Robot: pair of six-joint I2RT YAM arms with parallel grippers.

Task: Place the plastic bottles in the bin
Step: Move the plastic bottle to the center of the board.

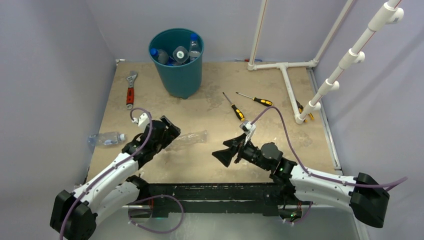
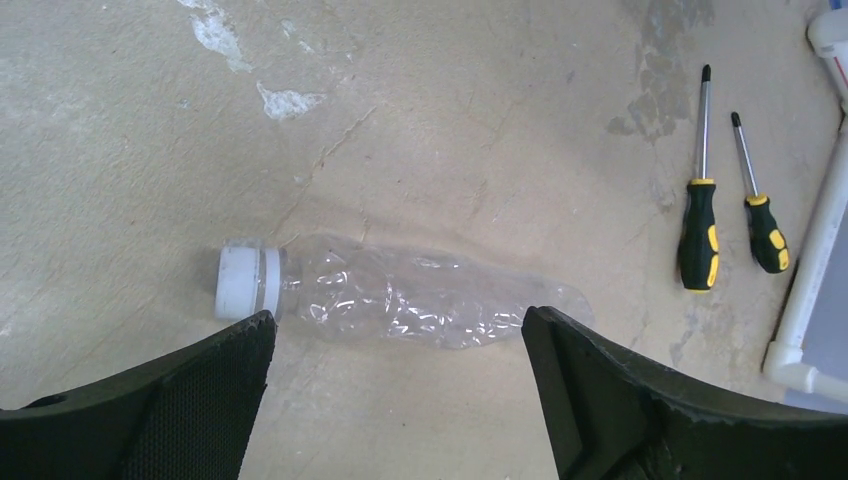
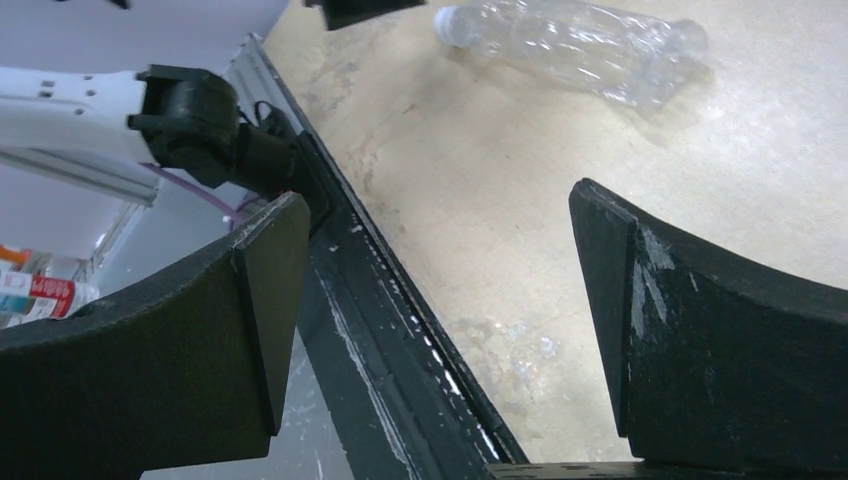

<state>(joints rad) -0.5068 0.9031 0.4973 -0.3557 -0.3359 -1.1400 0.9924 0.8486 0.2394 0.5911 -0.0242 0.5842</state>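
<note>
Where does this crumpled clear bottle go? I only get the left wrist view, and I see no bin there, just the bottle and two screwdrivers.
Observer: Into the teal bin. The top view shows it standing at the far side of the table, beyond the clear bottle.
Operator: Is mine the only one left lying out?
Observer: No. A second bottle lies on its side near the table's left edge, out of your view.
</note>
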